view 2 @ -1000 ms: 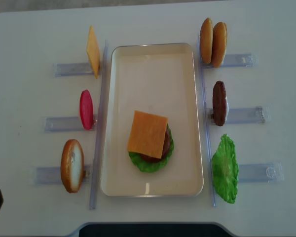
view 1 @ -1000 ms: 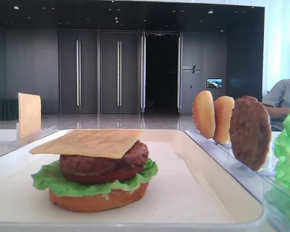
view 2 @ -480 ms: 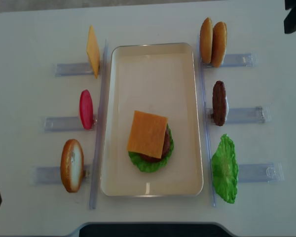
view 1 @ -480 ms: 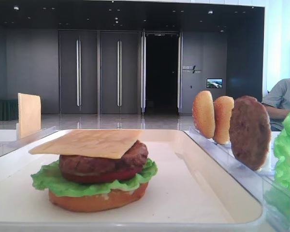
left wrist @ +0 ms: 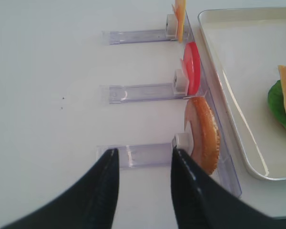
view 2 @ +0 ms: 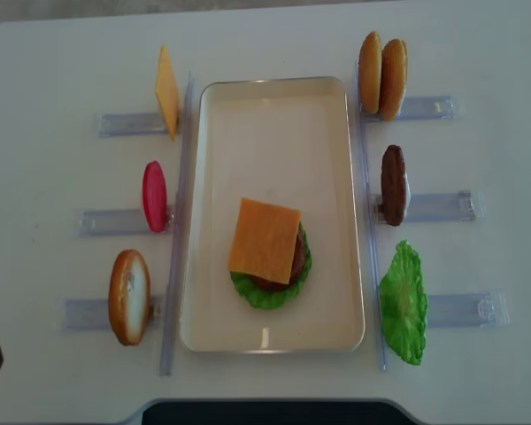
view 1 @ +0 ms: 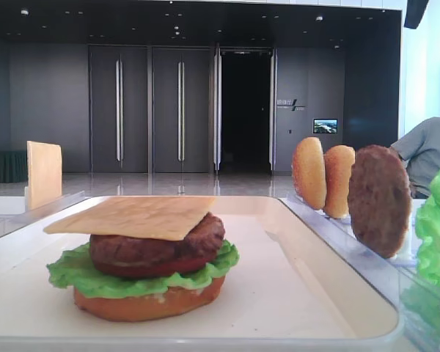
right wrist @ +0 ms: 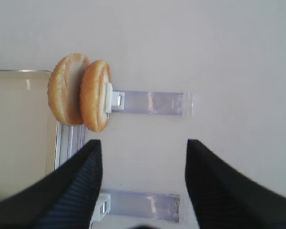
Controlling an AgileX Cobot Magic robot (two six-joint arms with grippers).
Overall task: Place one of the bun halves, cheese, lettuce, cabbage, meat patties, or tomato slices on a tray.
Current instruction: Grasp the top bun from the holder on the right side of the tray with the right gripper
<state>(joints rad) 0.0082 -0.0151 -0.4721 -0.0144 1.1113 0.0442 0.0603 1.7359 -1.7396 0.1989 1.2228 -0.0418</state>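
On the cream tray (view 2: 274, 115) stands a stack with a square cheese slice (view 2: 265, 241) on top, over a meat patty (view 1: 158, 246), a tomato slice, lettuce (view 1: 81, 277) and a bun base. Two bun halves (right wrist: 78, 93) stand on edge in the far right rack. My right gripper (right wrist: 143, 143) hangs open and empty above the table beside them. My left gripper (left wrist: 145, 151) is open and empty over the near left rack, next to a bun half (left wrist: 204, 135). A tomato slice (left wrist: 192, 67) and cheese (left wrist: 180, 19) stand in the racks beyond.
Clear plastic racks (view 2: 425, 205) line both sides of the tray. A spare patty (view 2: 393, 184) and a lettuce leaf (view 2: 404, 302) stand on the right. A seated person (view 1: 433, 150) shows behind the table at the right.
The right gripper showed at the overhead view's top right corner half a second ago and has left that view. Dark parts of it now show at the front view's top right.
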